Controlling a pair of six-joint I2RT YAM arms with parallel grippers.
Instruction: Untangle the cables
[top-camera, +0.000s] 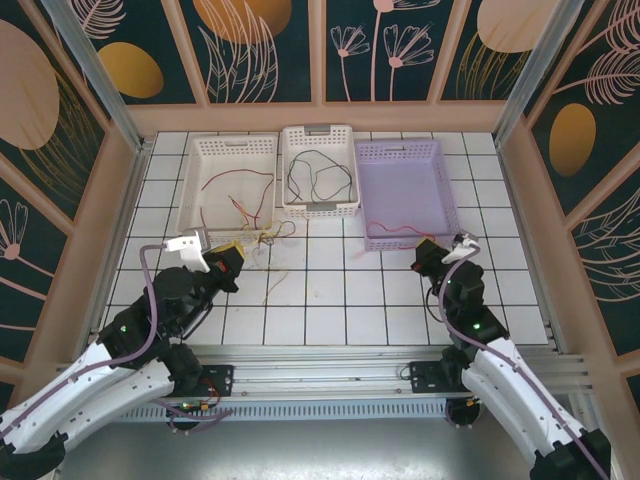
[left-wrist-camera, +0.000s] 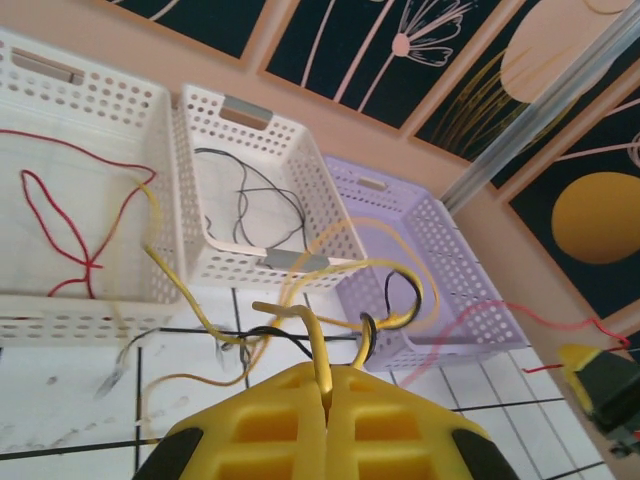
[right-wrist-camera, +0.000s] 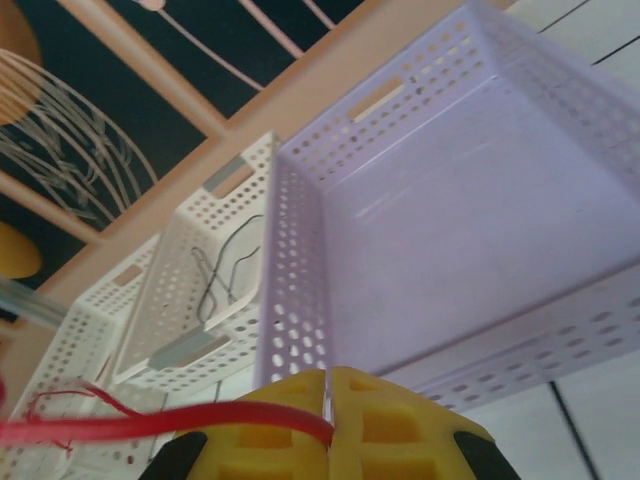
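Fingers (left-wrist-camera: 265, 425) of your left gripper (left-wrist-camera: 325, 392) are pressed together on a yellow cable (left-wrist-camera: 318, 345), which rises from the seam between the pads, bends left and loops toward the purple basket (left-wrist-camera: 450, 240) at centre right of the left wrist view; a black strand (left-wrist-camera: 388, 288) is twisted into that loop. In the top view you find this gripper (top-camera: 228, 262) at lower left of the table (top-camera: 330, 300), with the yellow tangle (top-camera: 262, 240) just beside it, below the baskets. Your right gripper (right-wrist-camera: 328, 398) is likewise clamped, pinching a red cable (right-wrist-camera: 150, 427) that runs off to the left edge of the right wrist view. From above, it (top-camera: 427, 255) stands at the lower right corner of the purple basket, and the red cable lies along that basket's lower edge. A second red cable (top-camera: 245, 195) lies in the left white basket (top-camera: 235, 147) at upper left of the top view, and a black cable (top-camera: 318, 178) in the middle basket (top-camera: 318, 133) beside it. You have three baskets side by side across the upper frame.
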